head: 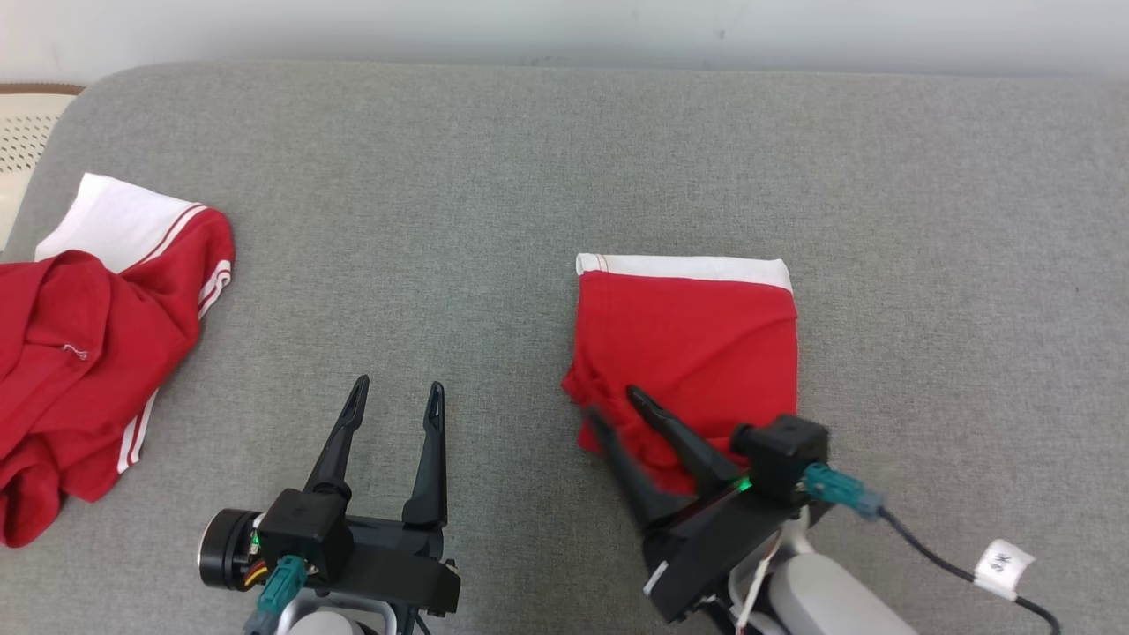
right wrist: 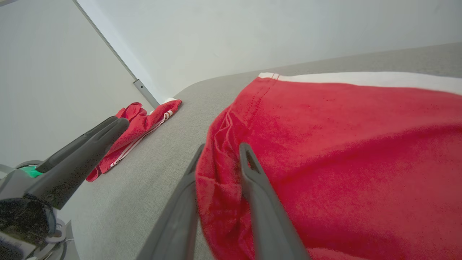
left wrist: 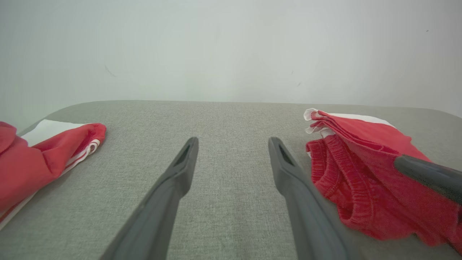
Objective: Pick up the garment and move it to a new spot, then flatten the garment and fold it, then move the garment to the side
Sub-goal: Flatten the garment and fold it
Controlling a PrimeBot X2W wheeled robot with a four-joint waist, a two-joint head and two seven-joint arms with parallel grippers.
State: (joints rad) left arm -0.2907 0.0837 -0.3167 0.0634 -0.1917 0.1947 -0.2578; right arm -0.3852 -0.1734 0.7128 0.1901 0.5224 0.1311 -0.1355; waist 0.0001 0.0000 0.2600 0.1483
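Folding looks done: the red, white-banded cloth garment [head: 688, 353] lies right of centre on the grey fabric cushion [head: 494, 194], right gripper [head: 611, 402] straddling its corner, clamp uncertain, left gripper [head: 398, 384] splayed; moving it aside needs a firm pinch.

A grey cloth-covered bench [head: 494, 176] spreads ahead of me, rounded at its corners. On it lies a crumpled red garment [head: 88, 353] with a broad white band and thin white stripes along its edges, and I take it as my marker. Just beyond it, past the bench's edge, sits a cream perforated object [head: 26, 132], brown-rimmed; I cannot tell what it is. Behind it rises a pale wall [head: 564, 26], and a thin metal strip [right wrist: 144, 92] climbs the wall's corner from just behind the heap.
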